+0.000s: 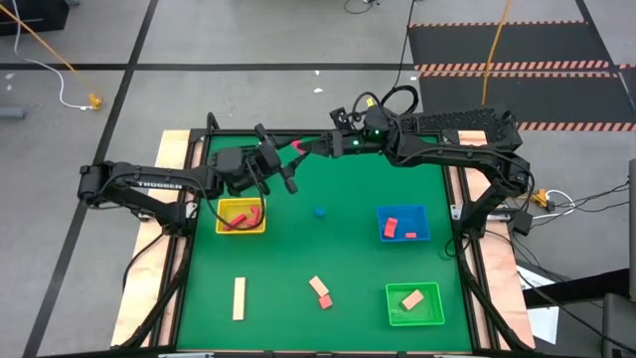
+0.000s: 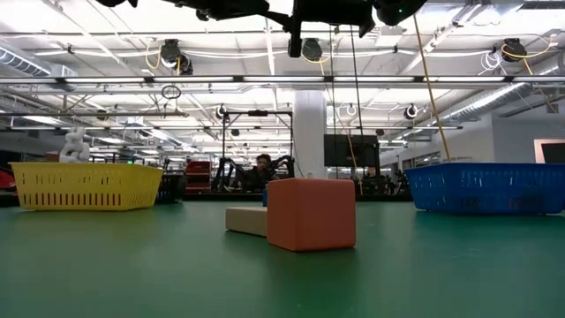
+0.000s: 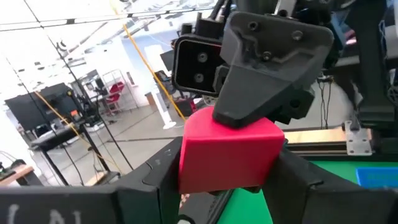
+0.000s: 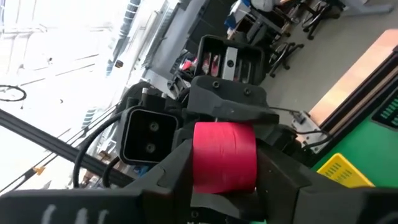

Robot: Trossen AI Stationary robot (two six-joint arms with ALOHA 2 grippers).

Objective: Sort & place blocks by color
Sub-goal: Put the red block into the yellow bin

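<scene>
Both arms meet up near the 12 o'clock edge of the green table [image 1: 328, 179], held high off the surface. A red block [image 1: 299, 146] sits right between the two grippers there. In the left wrist view the left gripper [image 3: 227, 180] has its fingers pressed on either side of the red block [image 3: 227, 155], and the right gripper comes down on the block's top. The right wrist view backs this up: the right gripper [image 4: 224, 180] is closed narrow on the same red block [image 4: 225, 155], with the left gripper gripping it from the other end. So both are clamped on it at once, mid-air.

Rest of the table, using the high view as the clock face:
- yellow tray [image 1: 221, 225] at about 9 o'clock, holding a couple of red pieces [image 1: 248, 217]
- blue tray [image 1: 424, 227] at about 3 o'clock, with two red blocks [image 1: 391, 227] in it
- green tray [image 1: 396, 312] at about 5 o'clock, with a tan block [image 1: 411, 298] inside
- small blue block [image 1: 320, 212] loose near the centre
- long tan bar [image 1: 238, 298] lying at about 7 o'clock
- a tan block [image 1: 317, 285] and a red block [image 1: 325, 299] touching each other at 6 o'clock; the low view shows that pair up close, red cube [image 2: 311, 214] in front, tan one [image 2: 245, 220] behind it.
</scene>
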